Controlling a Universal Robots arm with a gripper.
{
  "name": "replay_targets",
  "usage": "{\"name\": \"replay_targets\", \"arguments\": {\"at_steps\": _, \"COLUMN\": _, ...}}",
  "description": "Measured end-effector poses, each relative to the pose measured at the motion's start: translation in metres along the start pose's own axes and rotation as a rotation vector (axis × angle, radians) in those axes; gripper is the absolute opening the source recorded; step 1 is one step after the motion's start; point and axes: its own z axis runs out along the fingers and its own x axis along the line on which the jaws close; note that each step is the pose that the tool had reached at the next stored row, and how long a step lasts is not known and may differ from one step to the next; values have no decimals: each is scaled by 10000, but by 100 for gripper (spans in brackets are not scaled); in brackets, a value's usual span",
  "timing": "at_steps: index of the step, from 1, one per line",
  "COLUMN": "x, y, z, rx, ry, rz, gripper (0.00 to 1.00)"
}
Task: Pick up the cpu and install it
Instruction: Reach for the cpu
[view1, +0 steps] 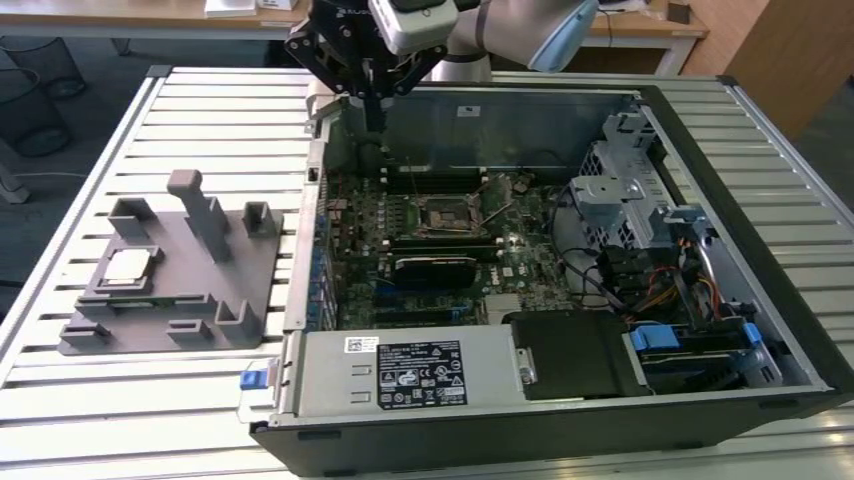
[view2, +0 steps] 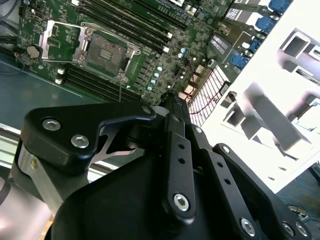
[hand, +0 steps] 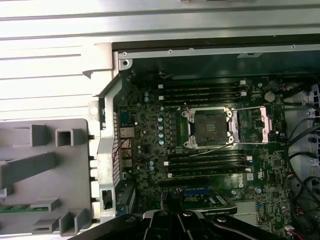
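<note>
The cpu (view1: 127, 265), a small silvery square chip, lies flat on the grey plastic fixture (view1: 174, 275) at the exterior view's left, outside the computer case. My gripper (view1: 375, 122) hangs over the far left corner of the open case (view1: 534, 400), well away from the cpu. Its black fingers (view2: 172, 107) are pressed together, shut on nothing. The black socket (view1: 447, 212) on the motherboard sits uncovered, its metal frame (hand: 260, 122) flipped aside and its lever raised. Both wrist views look down on the socket (hand: 210, 127) (view2: 105, 50).
The case lies on a slatted metal table (view1: 174, 400). Inside it are memory slots (hand: 205, 90), a drive cage (view1: 621, 195), cables (view1: 667, 300) and a power supply (view1: 400, 375). The fixture (hand: 45, 170) carries upright blocks and a green memory stick (hand: 15, 209).
</note>
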Motion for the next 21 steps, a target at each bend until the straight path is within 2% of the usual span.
{"name": "replay_targets", "arguments": {"at_steps": 8, "x": 31, "y": -2, "z": 0, "rx": 0, "ry": 0, "rz": 0, "gripper": 11}}
{"name": "replay_targets", "arguments": {"at_steps": 21, "x": 143, "y": -7, "z": 0, "rx": -1, "ry": -1, "rz": 1, "gripper": 11}}
